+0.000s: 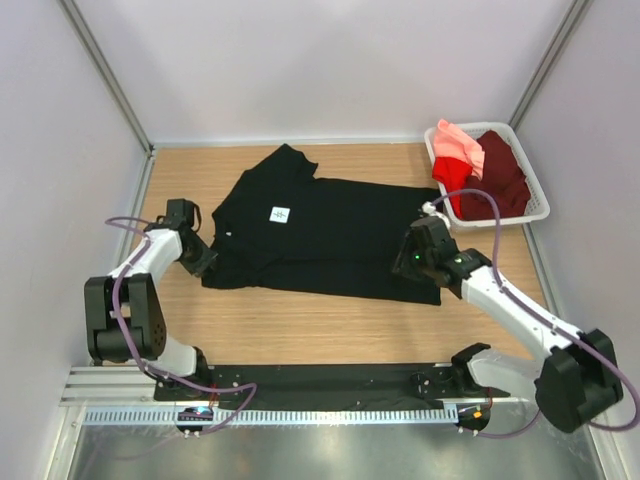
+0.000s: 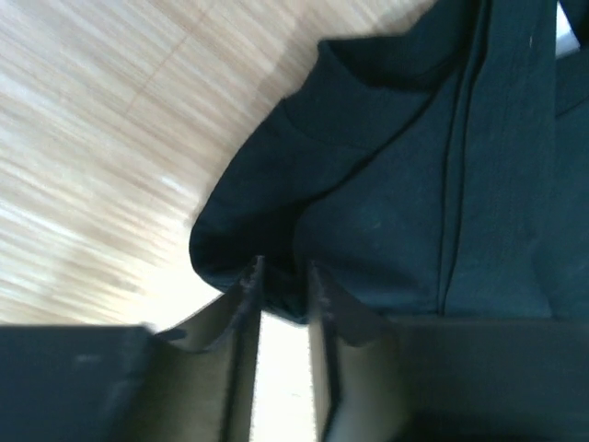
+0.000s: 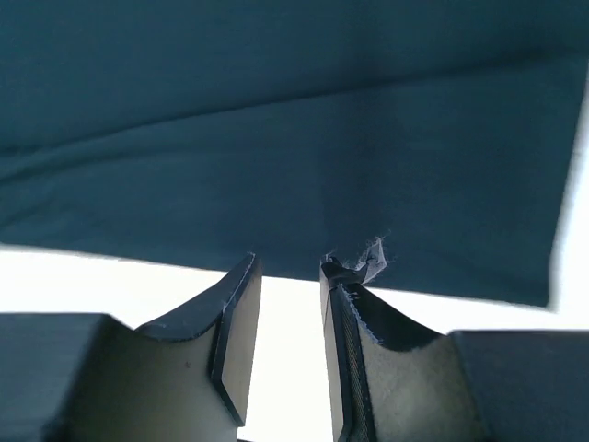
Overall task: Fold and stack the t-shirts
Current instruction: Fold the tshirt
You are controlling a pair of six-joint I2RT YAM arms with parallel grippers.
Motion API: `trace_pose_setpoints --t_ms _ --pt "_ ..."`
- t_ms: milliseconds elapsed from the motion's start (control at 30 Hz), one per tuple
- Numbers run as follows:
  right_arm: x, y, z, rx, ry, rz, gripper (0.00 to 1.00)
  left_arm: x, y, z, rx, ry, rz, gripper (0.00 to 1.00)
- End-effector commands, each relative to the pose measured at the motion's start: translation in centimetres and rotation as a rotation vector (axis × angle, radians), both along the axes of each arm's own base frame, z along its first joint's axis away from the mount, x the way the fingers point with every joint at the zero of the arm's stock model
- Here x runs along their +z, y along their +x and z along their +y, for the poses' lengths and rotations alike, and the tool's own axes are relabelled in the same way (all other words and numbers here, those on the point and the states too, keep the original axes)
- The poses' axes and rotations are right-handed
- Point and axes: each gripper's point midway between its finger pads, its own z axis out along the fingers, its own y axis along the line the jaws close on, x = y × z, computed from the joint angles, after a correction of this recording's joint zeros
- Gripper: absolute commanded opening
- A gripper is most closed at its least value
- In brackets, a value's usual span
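Both arms sit at six o'clock; left fingers are closing on the black t-shirt, right fingers narrow, at its hem.

A robotics lab test cell: plain pale panel walls on metal corner posts enclose a light wooden tabletop, with two white-and-black robot arms bolted to a black base rail and purple cables
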Motion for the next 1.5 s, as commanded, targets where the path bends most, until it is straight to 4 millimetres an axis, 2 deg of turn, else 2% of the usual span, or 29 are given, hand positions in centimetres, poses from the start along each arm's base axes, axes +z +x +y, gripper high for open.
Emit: trace_pose_setpoints --t_ms 0,67,133,167,200,233,267,300,333,367,400,433,467,500,533,600,667,767,800,833,900,933,1000,1033,1100,1133,1233,1300,1467 --pt "2.6 2.7 4.9 0.181 0.045 -0.11 0.39 0.9 2.8 1.1 0.013 0.041 -0.044 0.21" --pt "3.6 3.5 8.3 0.287 0.06 -0.173 0.41 0.8 3.3 1.5 0.011 0.057 -0.029 0.16" --pt "5.5 4.3 11.4 0.382 0.071 -0.273 0.42 0.8 3.8 2.1 0.018 0.085 -0.004 0.14" --pt "6.0 3.9 13.1 0.436 0.06 -0.3 0.42 0.9 3.9 2.3 0.022 0.094 0.006 0.14" --pt "5.5 4.3 14.2 0.463 0.034 -0.303 0.42 1.4 4.0 2.6 0.026 0.11 0.015 0.16" --pt "7.1 5.1 15.4 0.509 0.008 -0.36 0.42 1.2 4.0 3.1 0.038 0.139 0.031 0.19" --pt "7.6 4.7 17.0 0.556 -0.006 -0.383 0.42 1.4 4.0 3.4 0.041 0.151 0.034 0.23" --pt "6.2 5.2 18.0 0.581 -0.047 -0.362 0.42 1.6 4.2 3.6 0.042 0.159 0.032 0.29" --pt "8.1 5.9 19.6 0.604 -0.047 -0.41 0.42 1.8 4.3 4.0 0.055 0.162 0.028 0.31" --pt "7.9 5.9 20.9 0.648 -0.072 -0.419 0.41 2.1 4.4 4.1 0.061 0.151 0.023 0.34" --pt "6.5 6.2 22.0 0.671 -0.104 -0.397 0.41 2.5 4.7 4.2 0.067 0.143 0.01 0.4" --pt "7.6 6.9 23.5 0.685 -0.099 -0.423 0.4 2.9 5.0 4.4 0.075 0.13 -0.008 0.41" --pt "7.6 7.1 24.4 0.712 -0.118 -0.438 0.39 3.4 5.3 4.5 0.086 0.103 -0.031 0.42" --pt "7.2 6.6 25.8 0.741 -0.134 -0.438 0.38 3.8 5.8 4.7 0.09 0.087 -0.063 0.44" --pt "6.5 7.1 27.3 0.757 -0.153 -0.436 0.36 4.1 6.1 4.6 0.088 0.071 -0.085 0.44" --pt "5.6 6.9 29.1 0.799 -0.168 -0.434 0.32 5.1 7.9 3.2 0.021 -0.02 -0.186 0.44" --pt "4.3 7.0 31.0 0.827 -0.165 -0.413 0.31 5.2 9.0 2.2 -0.024 -0.07 -0.235 0.47" --pt "3.4 7.1 31.9 0.814 -0.164 -0.394 0.31 5.1 10.1 0.8 -0.073 -0.146 -0.255 0.49" --pt "3.4 7.1 32.0 0.807 -0.157 -0.399 0.31 4.5 10.5 0.6 -0.087 -0.162 -0.246 0.5" --pt "3.1 7.0 31.8 0.796 -0.153 -0.393 0.31 4.1 10.9 0.7 -0.091 -0.163 -0.239 0.5" --pt "3.8 7.1 31.4 0.774 -0.148 -0.405 0.31 3.4 11.5 0.8 -0.093 -0.17 -0.219 0.5" --pt "3.7 6.7 31.0 0.772 -0.149 -0.402 0.31 3.6 12.1 0.8 -0.096 -0.173 -0.227 0.49" --pt "3.8 6.4 30.5 0.773 -0.149 -0.406 0.31 3.2 12.4 0.8 -0.093 -0.175 -0.221 0.49" --pt "3.1 6.1 30.0 0.776 -0.16 -0.391 0.31 2.6 12.5 0.8 -0.089 -0.184 -0.21 0.48" --pt "3.6 5.9 29.4 0.772 -0.164 -0.403 0.31 2.3 13.0 0.7 -0.091 -0.191 -0.211 0.46" --pt "3.0 5.5 28.8 0.774 -0.172 -0.389 0.31 1.7 13.0 0.7 -0.09 -0.2 -0.195 0.45" --pt "2.9 5.0 27.8 0.76 -0.168 -0.395 0.31 0.9 12.8 0.5 -0.087 -0.207 -0.176 0.41" --pt "2.8 5.0 27.6 0.745 -0.159 -0.405 0.31 0.8 12.7 0.6 -0.082 -0.204 -0.175 0.37" --pt "1.8 4.3 26.8 0.736 -0.156 -0.384 0.3 0.4 12.7 0.9 -0.07 -0.191 -0.168 0.35"
